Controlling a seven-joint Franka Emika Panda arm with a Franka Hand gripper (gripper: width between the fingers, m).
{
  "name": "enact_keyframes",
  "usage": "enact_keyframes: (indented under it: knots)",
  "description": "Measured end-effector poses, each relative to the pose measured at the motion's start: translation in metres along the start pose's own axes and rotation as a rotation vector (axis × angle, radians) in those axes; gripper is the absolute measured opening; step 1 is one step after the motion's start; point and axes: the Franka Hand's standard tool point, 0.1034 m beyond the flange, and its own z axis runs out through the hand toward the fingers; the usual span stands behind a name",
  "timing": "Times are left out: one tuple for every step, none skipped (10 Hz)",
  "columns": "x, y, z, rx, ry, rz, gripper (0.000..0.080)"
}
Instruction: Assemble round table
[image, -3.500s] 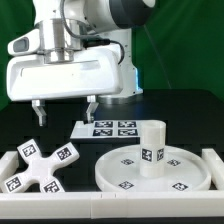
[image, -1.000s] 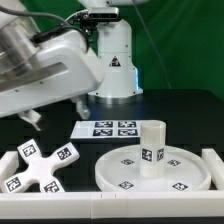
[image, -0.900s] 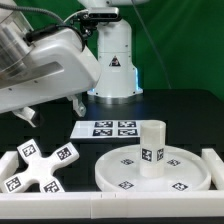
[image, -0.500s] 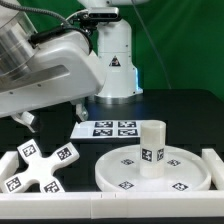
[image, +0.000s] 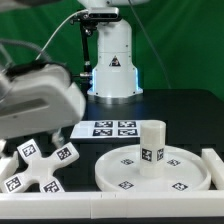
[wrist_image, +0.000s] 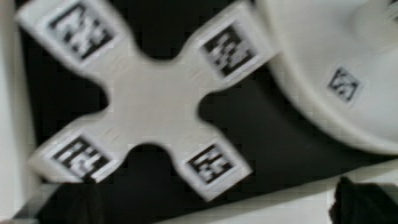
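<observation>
Leg (image: 152, 147) standing on disc (image: 108, 171) appears only in exterior view.

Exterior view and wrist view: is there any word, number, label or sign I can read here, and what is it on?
No readable words or numbers in either view.
On the robot pedestal: a small dark mark, too small to read.
On the cross-shaped base, leg, round disc and marker board: square black-and-white tags, patterns only, no lettering.
</observation>
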Motion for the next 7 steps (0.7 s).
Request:
enact_keyframes:
  knots:
    - [-0.004, -0.003, -0.002, 0.001, -0.006, 0.012, 0.0648]
    - [-0.004, -0.006, -0.002, -0.001, -0.007, 0.006, 0.0648]
    - [-0.004, -0.005, -0.001, 0.0, -0.009, 0.007, 0.0648]
    - [-0.004, -0.005, 0.0, -0.001, -0.01, 0.007, 0.0648]
    - [-0.005, -0.004, 0.006, -0.019, -0.029, 0.026, 0.0648]
    - [-0.006, -0.007, 0.013, -0.034, -0.046, 0.065, 0.0648]
    - [-0.005, -0.004, 0.017, -0.035, -0.046, 0.088, 0.0648]
